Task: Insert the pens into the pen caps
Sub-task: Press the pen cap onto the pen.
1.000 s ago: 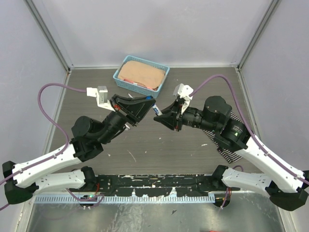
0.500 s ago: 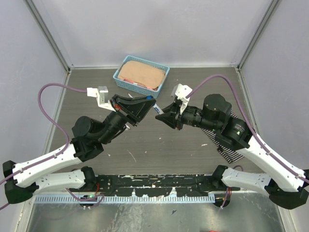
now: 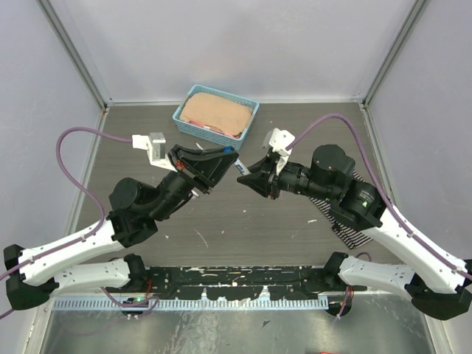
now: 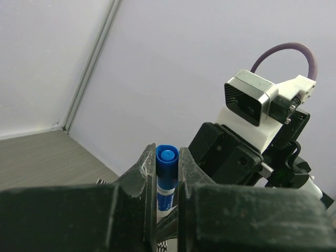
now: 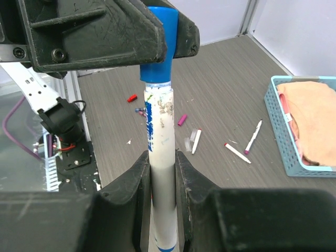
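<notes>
Aloft, left jaws clamp blue cap (image 5: 158, 52), rim over pen (image 5: 160, 142) clamped in right jaws.

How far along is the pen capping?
Done: no capped pen shows on the table. In hand: the right end effector holds a pen with its tip in the blue cap gripped by the left end effector. Left: three loose pens, plus a red cap and a magenta cap, lie on the table.
</notes>
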`<state>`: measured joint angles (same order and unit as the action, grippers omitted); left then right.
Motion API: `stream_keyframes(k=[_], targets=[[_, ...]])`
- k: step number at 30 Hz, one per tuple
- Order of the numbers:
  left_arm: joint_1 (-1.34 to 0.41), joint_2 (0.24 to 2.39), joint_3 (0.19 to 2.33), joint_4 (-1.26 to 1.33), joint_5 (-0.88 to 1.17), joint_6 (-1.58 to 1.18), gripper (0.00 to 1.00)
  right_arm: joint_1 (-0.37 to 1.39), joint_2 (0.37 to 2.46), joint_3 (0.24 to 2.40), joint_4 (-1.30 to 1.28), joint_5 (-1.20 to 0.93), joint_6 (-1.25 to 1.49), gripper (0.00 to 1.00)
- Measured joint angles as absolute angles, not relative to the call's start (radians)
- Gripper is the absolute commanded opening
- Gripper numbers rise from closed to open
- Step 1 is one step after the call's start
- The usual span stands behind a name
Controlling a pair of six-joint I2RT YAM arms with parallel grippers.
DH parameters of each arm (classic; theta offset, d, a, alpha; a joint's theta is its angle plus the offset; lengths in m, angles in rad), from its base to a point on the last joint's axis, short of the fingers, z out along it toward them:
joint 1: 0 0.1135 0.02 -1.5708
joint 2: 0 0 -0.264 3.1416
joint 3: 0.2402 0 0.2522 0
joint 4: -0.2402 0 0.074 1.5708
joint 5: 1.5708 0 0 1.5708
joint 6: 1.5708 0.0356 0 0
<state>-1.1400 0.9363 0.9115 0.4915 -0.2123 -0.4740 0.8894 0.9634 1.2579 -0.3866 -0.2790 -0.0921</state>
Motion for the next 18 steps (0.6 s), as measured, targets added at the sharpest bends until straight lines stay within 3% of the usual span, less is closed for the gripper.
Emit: stream_keyframes(k=[10, 18], targets=[[-1.155, 0.934, 0.960, 0.416, -0.067, -0.388, 0.00, 0.895, 0.866, 1.158, -0.310, -0.348, 0.039, 0.00], [-1.165, 0.912, 0.967, 0.406, 0.074, -0.366, 0.12, 0.896, 0.781, 1.052, -0.183, -0.457, 0.118, 0.00]])
